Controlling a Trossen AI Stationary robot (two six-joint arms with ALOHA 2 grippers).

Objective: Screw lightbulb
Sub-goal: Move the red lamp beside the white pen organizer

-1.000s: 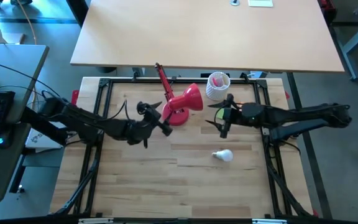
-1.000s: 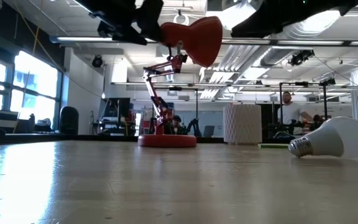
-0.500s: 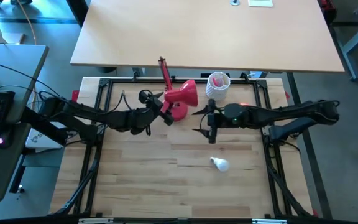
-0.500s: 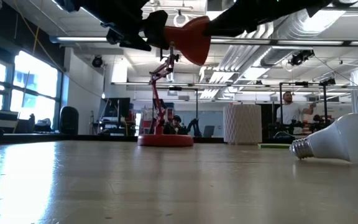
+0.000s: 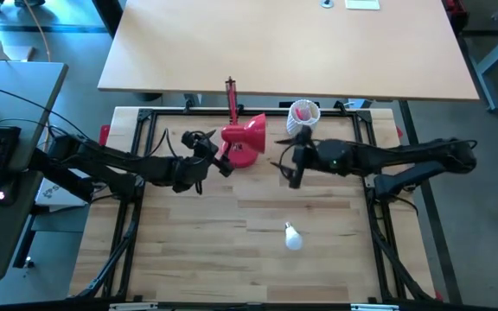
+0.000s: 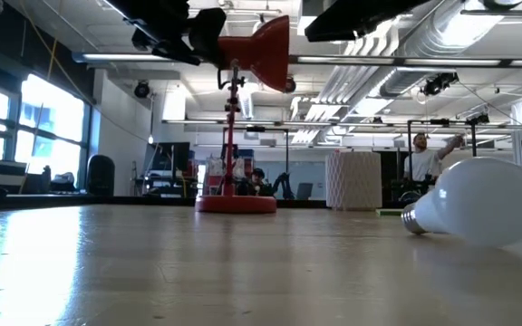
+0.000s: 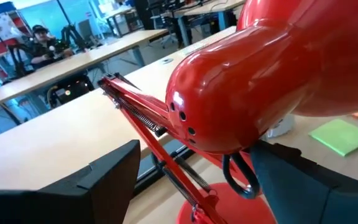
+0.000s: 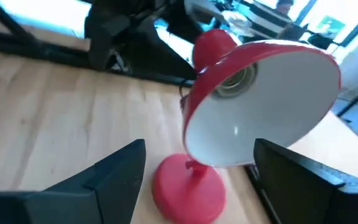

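Note:
A red desk lamp stands on its round base (image 5: 242,155) at the table's far middle, its arm (image 6: 229,136) upright. Its shade (image 5: 249,131) opens toward my right gripper (image 5: 290,164), and the socket inside (image 8: 236,79) holds nothing. My left gripper (image 5: 219,155) is open, with the shade's narrow rear end (image 7: 229,106) between its fingers. My right gripper is open in the air just right of the shade and has nothing in it. The white lightbulb (image 5: 293,237) lies on its side on the table, nearer the front edge, its screw base (image 6: 415,217) pointing away from there. My left gripper comes level at the shade's rear end from the table's left side. One finger (image 7: 303,177) lies against the underside of that rear end (image 7: 260,140). The other finger (image 7: 114,177) stands a little off it, beside the lamp's arm. The lamp's base rests on the table.
A white perforated pen cup (image 5: 303,117) stands right of the lamp at the far edge, close behind my right gripper. A black frame (image 5: 145,117) borders the table. Bare wood lies around the lightbulb. People show in the room beyond (image 6: 421,163).
My left gripper has moved toward the far edge with the shade. The lamp's arm has swung from leaning to upright, and the base has slid slightly left and toward the far edge. My right gripper has moved left toward the shade. The lightbulb has rolled toward the near edge and turned about.

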